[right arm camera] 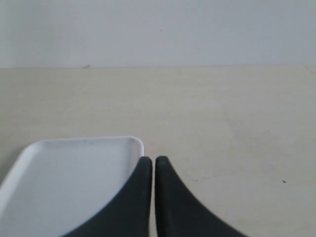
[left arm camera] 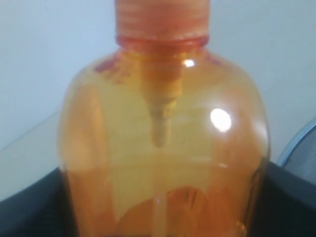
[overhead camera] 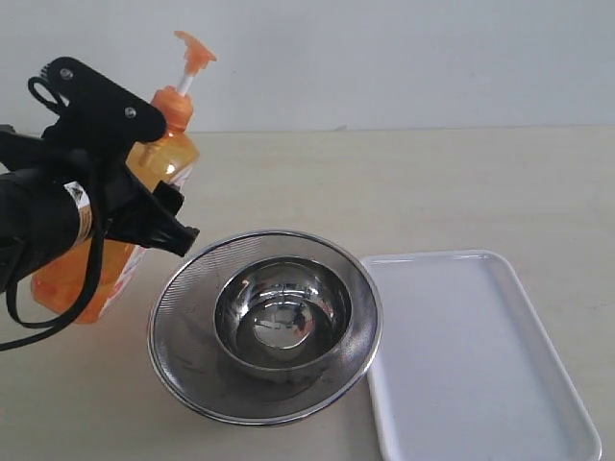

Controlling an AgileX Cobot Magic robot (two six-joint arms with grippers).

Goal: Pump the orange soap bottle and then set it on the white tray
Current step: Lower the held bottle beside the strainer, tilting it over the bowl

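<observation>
The orange soap bottle (overhead camera: 171,154) is held tilted at the left of the table, its orange pump head (overhead camera: 195,48) raised on a white stem. My left gripper (overhead camera: 159,206) is shut on the bottle's body. In the left wrist view the bottle (left arm camera: 163,123) fills the picture, with a black finger (left arm camera: 29,210) pressed against each side. The white tray (overhead camera: 480,355) lies at the right with nothing on it. My right gripper (right arm camera: 154,163) is shut with nothing held, hovering beside a corner of the tray (right arm camera: 74,173). It is out of the exterior view.
A round steel mesh strainer (overhead camera: 187,293) holding a steel bowl (overhead camera: 283,307) sits between the bottle and the tray, touching the tray's left rim. Bare beige table (overhead camera: 432,182) stretches behind them to a white wall.
</observation>
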